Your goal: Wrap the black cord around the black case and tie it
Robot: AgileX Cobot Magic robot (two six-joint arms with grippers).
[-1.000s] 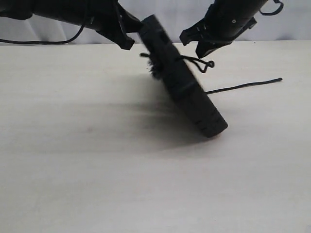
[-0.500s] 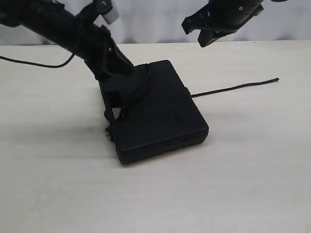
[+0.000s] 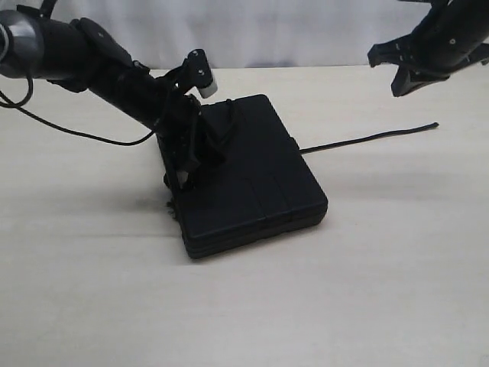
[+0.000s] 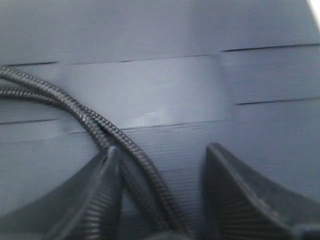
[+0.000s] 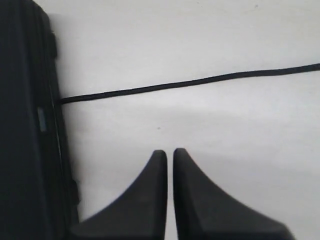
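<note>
L gripper (image 4: 162, 150) spread astride black cord (image 4: 100, 125) on black case (image 3: 260, 176), R gripper (image 5: 170, 152) closed, empty; I'd clamp L on cord before tensioning.

Soft, even light fills the exterior view. The pale surface (image 3: 382, 267) is bright without glare, and a faint, soft-edged shadow spreads from the left of the black case (image 3: 260, 183). The case's matte top shows only a dull sheen, and its sides sink into near-black.

The left wrist view is dim, bluish and blurry. A pale highlight sits on the case, and the left gripper (image 4: 160, 150) is out of focus.

In the right wrist view the surface is almost washed out, with a faint shadow band beneath the black cord (image 5: 200, 81).
</note>
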